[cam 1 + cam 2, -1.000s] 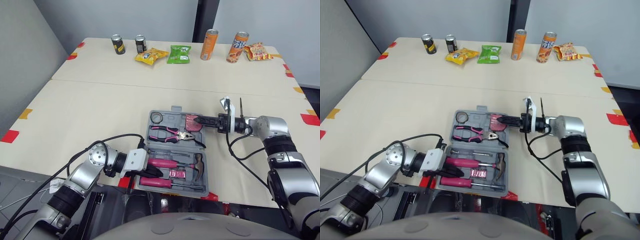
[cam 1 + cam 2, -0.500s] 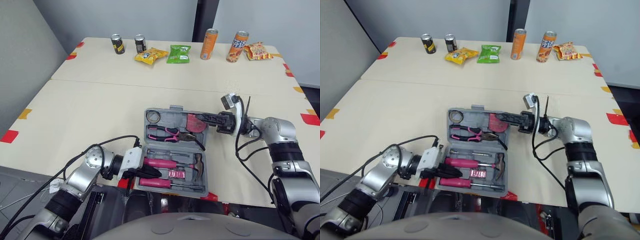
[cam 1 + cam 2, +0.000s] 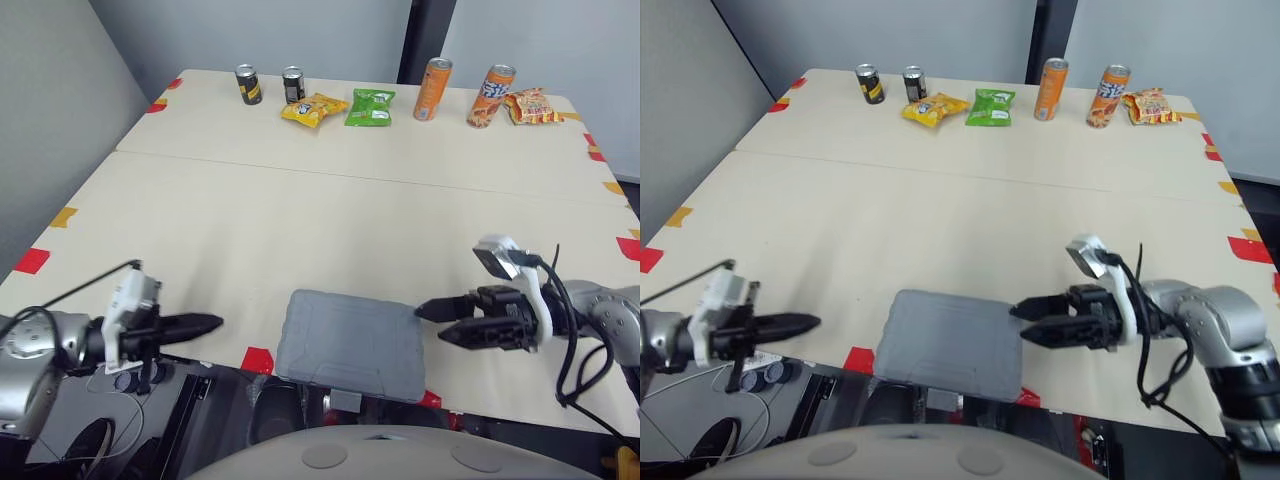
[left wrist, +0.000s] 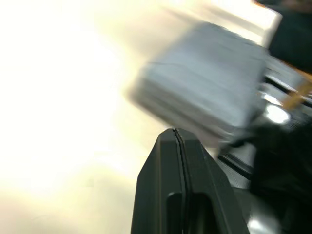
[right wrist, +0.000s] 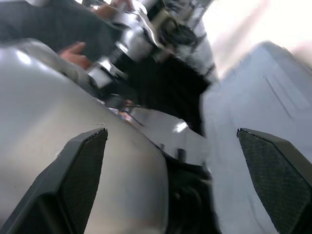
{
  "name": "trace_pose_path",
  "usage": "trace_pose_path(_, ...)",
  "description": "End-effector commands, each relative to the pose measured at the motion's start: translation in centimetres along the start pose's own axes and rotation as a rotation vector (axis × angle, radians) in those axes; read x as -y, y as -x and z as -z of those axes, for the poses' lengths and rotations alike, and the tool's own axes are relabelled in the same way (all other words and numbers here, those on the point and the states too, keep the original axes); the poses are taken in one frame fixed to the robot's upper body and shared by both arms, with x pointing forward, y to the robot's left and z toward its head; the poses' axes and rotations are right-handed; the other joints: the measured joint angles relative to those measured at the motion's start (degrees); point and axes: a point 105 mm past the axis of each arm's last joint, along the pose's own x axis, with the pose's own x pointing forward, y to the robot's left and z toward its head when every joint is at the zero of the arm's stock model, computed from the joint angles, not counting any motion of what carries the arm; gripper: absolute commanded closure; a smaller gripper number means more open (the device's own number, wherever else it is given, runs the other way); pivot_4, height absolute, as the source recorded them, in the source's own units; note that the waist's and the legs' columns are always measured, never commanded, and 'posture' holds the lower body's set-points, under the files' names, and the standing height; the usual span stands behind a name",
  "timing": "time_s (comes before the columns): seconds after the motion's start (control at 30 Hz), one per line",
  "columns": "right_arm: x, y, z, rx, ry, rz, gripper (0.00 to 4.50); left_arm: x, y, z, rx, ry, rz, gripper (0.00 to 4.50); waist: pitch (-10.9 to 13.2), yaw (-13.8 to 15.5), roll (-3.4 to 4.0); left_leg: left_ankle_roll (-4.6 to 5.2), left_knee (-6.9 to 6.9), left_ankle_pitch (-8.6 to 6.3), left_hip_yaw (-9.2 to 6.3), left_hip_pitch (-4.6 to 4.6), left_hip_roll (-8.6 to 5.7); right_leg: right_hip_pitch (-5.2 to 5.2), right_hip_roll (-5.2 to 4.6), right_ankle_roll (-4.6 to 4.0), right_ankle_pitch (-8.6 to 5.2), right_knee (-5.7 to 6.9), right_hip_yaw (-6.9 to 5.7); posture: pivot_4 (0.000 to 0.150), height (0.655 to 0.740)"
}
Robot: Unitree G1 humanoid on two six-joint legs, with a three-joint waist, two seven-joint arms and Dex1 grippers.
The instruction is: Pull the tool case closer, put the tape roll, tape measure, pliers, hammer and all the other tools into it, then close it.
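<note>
— So, what sits on the pale table (image 3: 200, 200), counted?

— One grey plastic tool case (image 3: 350, 345), lid down, flat at the near edge between my two arms. Along the far edge: two small dark cans (image 3: 247, 84), two tall orange cans (image 3: 433, 89), three snack packets (image 3: 370, 107) — yellow, green, orange-red.

— And your arms?

— Both reach in low and level, pointing toward each other. My left gripper (image 3: 205, 323), off to the case's left and apart from it, is pressed tight together on nothing. My right gripper (image 3: 432, 322) is spread wide and empty, fingertips just beside the case's right edge; whether they touch it I cannot tell.
</note>
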Motion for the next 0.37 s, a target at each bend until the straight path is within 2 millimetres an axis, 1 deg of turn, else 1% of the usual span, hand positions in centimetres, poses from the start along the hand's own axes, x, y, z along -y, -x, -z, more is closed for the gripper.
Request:
trace_pose_path(0.03, 1.9, 2.5, -0.8, 0.039, 0.347, 0.253, 0.0, -1.5, 0.8, -1.4, 0.055, -0.037, -0.101, 3.28, 0.02, -0.57, -0.03, -0.01, 0.02, 0.0, 0.05, -0.03, -0.03, -0.02, -0.03, 0.0, 0.0, -0.01, 0.03, 0.15, 0.74)
trace_pose_path(0.1, 2.5, 4.8, -0.2, 0.057, 0.444, 0.363, 0.0, -2.1, 0.9, -1.7, 0.035, -0.066, -0.157, 2.61, 0.03, -1.26, -0.04, 0.01, 0.02, 0.0, 0.08, -0.02, -0.17, 0.0, -0.15, 0.04, 0.02, -0.01, 0.07, 0.15, 0.74)
trace_pose_path(0.13, 2.6, 5.8, -0.1, 0.083, 0.493, 0.404, 0.0, -2.3, 1.0, -1.8, 0.03, -0.081, -0.179, 2.2, 0.06, -1.51, -0.12, 0.05, 0.02, 0.0, 0.07, -0.02, -0.18, 0.03, -0.16, 0.05, 0.03, -0.02, 0.06, 0.15, 0.74)
trace_pose_path(0.17, 2.6, 6.5, -0.1, 0.102, 0.528, 0.43, 0.0, -2.5, 1.0, -1.9, 0.028, -0.091, -0.194, 1.87, 0.12, -1.74, -0.21, 0.07, 0.02, 0.0, 0.05, -0.01, -0.18, 0.06, -0.16, 0.05, 0.03, -0.02, 0.05, 0.15, 0.74)
trace_pose_path(0.23, 3.0, 8.4, 0.3, 0.107, 0.546, 0.506, 0.0, -3.1, 1.2, -1.1, -0.027, -0.081, -0.252, 1.16, 0.18, -2.31, -0.29, 0.2, 0.01, -0.02, 0.04, 0.0, -0.17, 0.06, -0.15, 0.05, 0.03, 0.0, 0.04, 0.15, 0.74)
trace_pose_path(0.3, 3.2, 9.6, 0.6, 0.107, 0.548, 0.552, 0.0, -3.4, 1.2, -0.9, -0.043, -0.094, -0.269, 0.45, 0.21, -3.03, -0.31, 0.34, 0.01, -0.06, 0.01, 0.05, -0.17, 0.14, -0.14, 0.05, 0.03, 0.01, 0.02, 0.15, 0.74)
trace_pose_path(0.33, 3.3, 9.9, 0.6, 0.109, 0.554, 0.564, 0.0, -3.4, 1.1, -0.9, -0.042, -0.102, -0.269, 0.12, 0.23, -3.24, -0.31, 0.37, 0.01, -0.05, -0.04, 0.09, -0.17, 0.22, -0.13, 0.05, 0.03, 0.01, -0.02, 0.15, 0.74)
trace_pose_path(0.37, 3.5, 10.2, 0.7, 0.114, 0.555, 0.581, 0.0, -3.4, 1.0, -1.0, -0.036, -0.109, -0.269, 0.05, 0.23, -3.24, -0.31, 0.38, 0.01, -0.04, -0.07, 0.13, -0.17, 0.28, -0.13, 0.05, 0.03, 0.0, -0.04, 0.15, 0.74)
